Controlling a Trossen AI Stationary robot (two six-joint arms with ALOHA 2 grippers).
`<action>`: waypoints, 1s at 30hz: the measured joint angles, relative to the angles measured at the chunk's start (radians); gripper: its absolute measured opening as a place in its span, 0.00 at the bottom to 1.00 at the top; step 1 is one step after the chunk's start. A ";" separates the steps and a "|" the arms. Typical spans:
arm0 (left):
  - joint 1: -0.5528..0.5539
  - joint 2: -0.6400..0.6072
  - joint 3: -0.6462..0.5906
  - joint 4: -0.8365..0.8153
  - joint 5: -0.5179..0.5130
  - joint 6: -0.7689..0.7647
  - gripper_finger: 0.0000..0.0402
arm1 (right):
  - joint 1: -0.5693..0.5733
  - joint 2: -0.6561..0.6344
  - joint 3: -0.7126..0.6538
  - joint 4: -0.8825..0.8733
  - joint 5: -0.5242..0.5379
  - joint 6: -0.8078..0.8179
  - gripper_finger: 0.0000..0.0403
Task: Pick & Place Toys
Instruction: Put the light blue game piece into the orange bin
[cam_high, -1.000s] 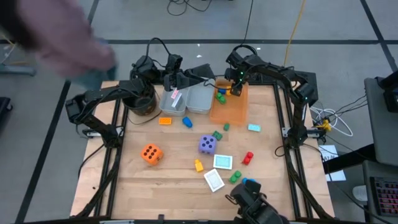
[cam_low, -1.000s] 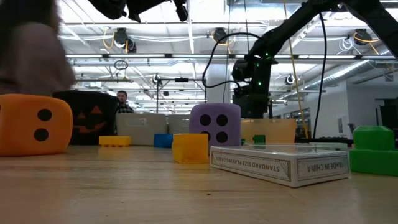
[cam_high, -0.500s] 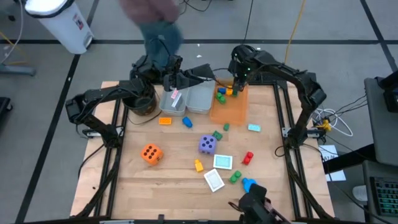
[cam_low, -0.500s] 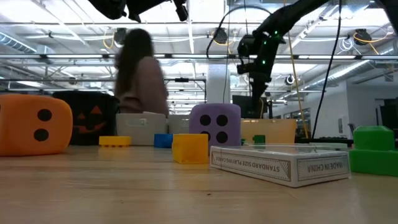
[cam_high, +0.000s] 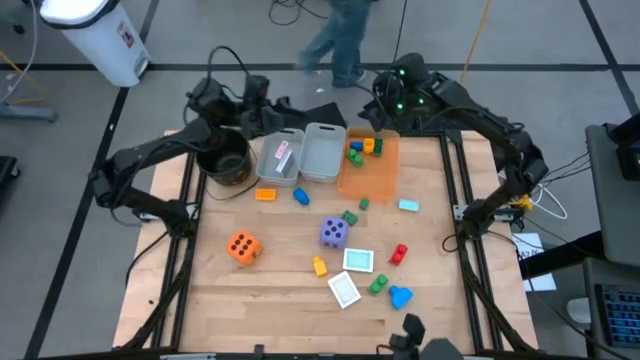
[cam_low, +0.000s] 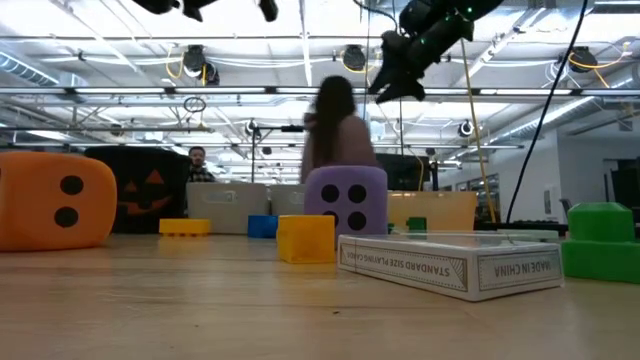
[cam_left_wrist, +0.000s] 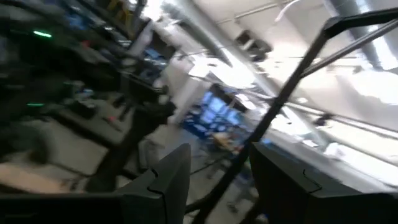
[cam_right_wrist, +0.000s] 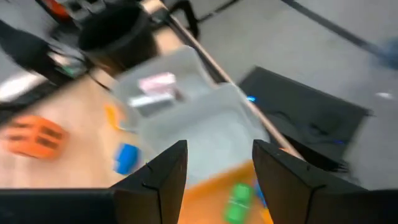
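Toys lie scattered on the wooden table: an orange die (cam_high: 242, 246), a purple die (cam_high: 333, 232), white cards (cam_high: 358, 260) and small blocks such as a red one (cam_high: 399, 253). More blocks (cam_high: 360, 150) lie in the orange bin (cam_high: 372, 178). My left gripper (cam_high: 262, 95) hangs high over the table's far edge, behind the black pot (cam_high: 225, 160), open and empty (cam_left_wrist: 217, 155). My right gripper (cam_high: 383, 100) is raised above the far end of the orange bin, open with nothing between its fingers (cam_right_wrist: 219, 152).
Two grey bins (cam_high: 281, 158) (cam_high: 322, 152) stand side by side between the pot and the orange bin; the left one holds a pink-and-white item. A person (cam_high: 340, 35) walks past beyond the far edge. A teal card (cam_high: 408, 205) lies right of centre.
My right gripper has risen well clear of the orange bin toward the far edge and tipped up from pointing steeply down. My left gripper has moved up and toward the far left. A person behind the table has walked from left to right.
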 joint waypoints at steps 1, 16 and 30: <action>0.011 -0.024 0.000 -0.061 -0.013 0.036 0.42 | 0.010 -0.005 0.000 0.010 -0.014 0.027 0.44; -0.052 -0.293 -0.125 -0.387 -0.365 0.316 0.42 | 0.297 -0.008 -0.135 0.630 -0.035 0.389 0.42; -0.164 -0.511 -0.488 -0.137 -0.520 0.187 0.42 | 0.495 -0.265 -0.556 0.955 0.110 0.408 0.41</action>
